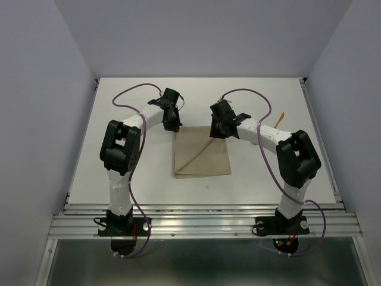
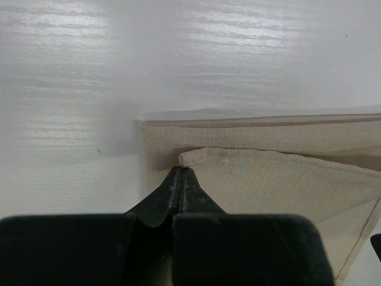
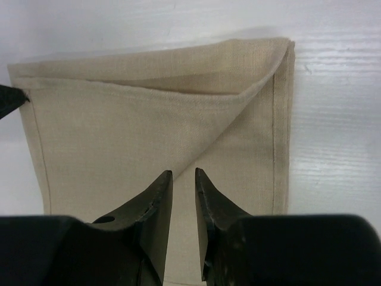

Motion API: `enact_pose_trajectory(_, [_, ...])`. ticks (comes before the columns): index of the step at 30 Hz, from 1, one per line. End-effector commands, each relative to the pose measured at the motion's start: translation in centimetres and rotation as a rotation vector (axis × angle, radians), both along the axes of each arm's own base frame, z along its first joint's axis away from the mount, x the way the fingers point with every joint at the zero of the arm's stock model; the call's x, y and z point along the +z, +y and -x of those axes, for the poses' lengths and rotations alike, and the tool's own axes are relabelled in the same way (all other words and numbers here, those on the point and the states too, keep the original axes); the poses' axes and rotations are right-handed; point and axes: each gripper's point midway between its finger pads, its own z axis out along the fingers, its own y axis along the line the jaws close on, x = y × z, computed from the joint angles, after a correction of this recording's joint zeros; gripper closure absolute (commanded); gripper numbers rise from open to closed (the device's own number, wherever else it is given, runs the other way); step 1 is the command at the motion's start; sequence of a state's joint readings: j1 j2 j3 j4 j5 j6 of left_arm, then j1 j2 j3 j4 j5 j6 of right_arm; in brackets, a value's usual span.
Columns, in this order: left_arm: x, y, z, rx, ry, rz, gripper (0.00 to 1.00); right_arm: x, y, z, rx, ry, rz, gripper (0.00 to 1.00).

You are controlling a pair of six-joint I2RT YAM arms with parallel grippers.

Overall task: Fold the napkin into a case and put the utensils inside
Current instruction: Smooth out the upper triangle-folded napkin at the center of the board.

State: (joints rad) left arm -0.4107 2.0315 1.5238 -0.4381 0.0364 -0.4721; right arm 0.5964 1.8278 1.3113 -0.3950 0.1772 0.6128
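The tan napkin [image 1: 201, 156] lies folded on the white table [image 1: 131, 173], with a diagonal fold across its top layer. My left gripper [image 1: 174, 125] is at its far left corner. In the left wrist view the left gripper [image 2: 181, 170] is shut on the raised corner of the napkin's [image 2: 274, 179] upper layer. My right gripper [image 1: 213, 132] hovers over the far right part. In the right wrist view the right gripper [image 3: 183, 173] is open by a narrow gap above the napkin [image 3: 119, 143], over the diagonal fold edge, holding nothing. One orange utensil [image 1: 281, 117] lies far right.
The table's right rail [image 1: 324, 155] runs close to the orange piece. Purple cables [image 1: 128, 95] loop over both arms. Grey walls close in the back and sides. The left gripper's fingertip [image 3: 9, 98] shows at the cloth's corner in the right wrist view.
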Motion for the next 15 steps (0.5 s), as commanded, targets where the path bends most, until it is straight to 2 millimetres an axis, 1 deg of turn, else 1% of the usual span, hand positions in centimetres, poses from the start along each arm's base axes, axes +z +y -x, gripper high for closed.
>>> enact_pose_trajectory(1, [3.4,-0.7,-1.6,0.001,-0.086,0.032,1.00,1.8,-0.3,-3.5,-0.028,-0.076,-0.021,0.73])
enact_pose_trajectory(3, [3.2,-0.7,-1.5,0.000,-0.080,0.033,1.00,0.7,-0.5,-3.9,-0.030,-0.058,-0.009,0.73])
enact_pose_trajectory(4, [3.2,-0.7,-1.5,0.000,-0.080,0.033,1.00,0.5,-0.9,-4.2,-0.036,-0.054,-0.008,0.74])
enact_pose_trajectory(6, [3.3,-0.6,-1.5,0.001,-0.080,0.033,1.00,0.4,-0.9,-4.6,-0.035,-0.052,-0.015,0.76])
enact_pose_trajectory(8, [3.4,-0.5,-1.5,0.000,-0.081,0.031,1.00,0.2,-0.8,-4.8,-0.029,-0.054,-0.013,0.77])
enact_pose_trajectory(9, [3.4,-0.5,-1.4,-0.003,-0.079,0.029,1.00,0.3,-1.0,-5.3,-0.034,-0.058,-0.016,0.77])
enact_pose_trajectory(13, [3.4,-0.5,-1.2,-0.009,-0.073,0.023,1.00,-0.2,-0.6,-5.7,-0.030,-0.051,-0.017,0.77])
enact_pose_trajectory(14, [3.3,-0.4,-1.0,-0.010,-0.068,0.022,1.00,-0.4,-1.0,-5.9,-0.040,-0.047,-0.017,0.77])
enact_pose_trajectory(15, [3.2,-0.4,-0.9,-0.011,-0.065,0.022,1.00,-0.3,-0.9,-6.0,-0.041,-0.049,-0.019,0.77])
